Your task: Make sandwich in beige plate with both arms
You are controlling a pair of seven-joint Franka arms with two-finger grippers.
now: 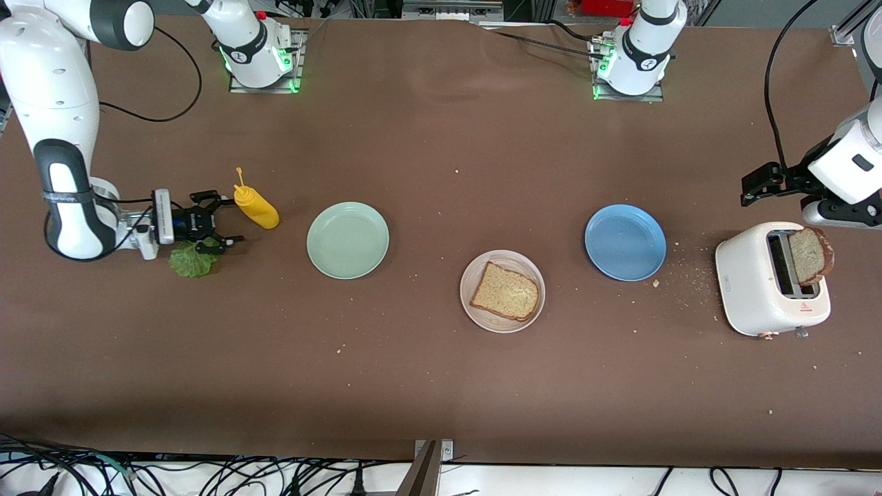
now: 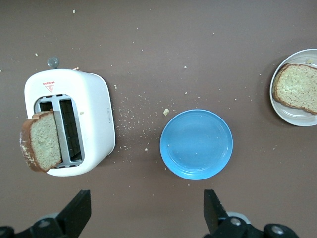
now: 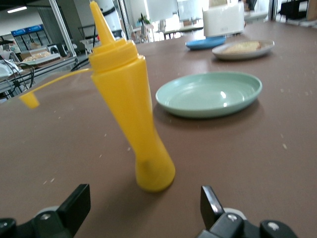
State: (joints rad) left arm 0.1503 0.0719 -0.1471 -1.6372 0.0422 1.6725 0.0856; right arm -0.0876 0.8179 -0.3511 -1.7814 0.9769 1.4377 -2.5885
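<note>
Robotics lab, 2 bolted arm bases (image 1: 258, 52), brown test table (image 1: 441, 386), cables (image 1: 207, 475)

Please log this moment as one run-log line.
right gripper open by lettuce | left gripper open over toaster | beige plate: one slice

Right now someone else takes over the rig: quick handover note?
Right tool: open, low at the table by the lettuce leaf and the yellow squeeze bottle, holding nothing.
Left tool: open, empty, up over the table above the white toaster; that arm waits.
Things: one bread slice lies on the beige plate; the second slice stands in a toaster slot. Mint-green plate and blue plate hold nothing.
Done: bottom slice placed.
Left: lettuce onto that slice, then the toaster slice on top.
</note>
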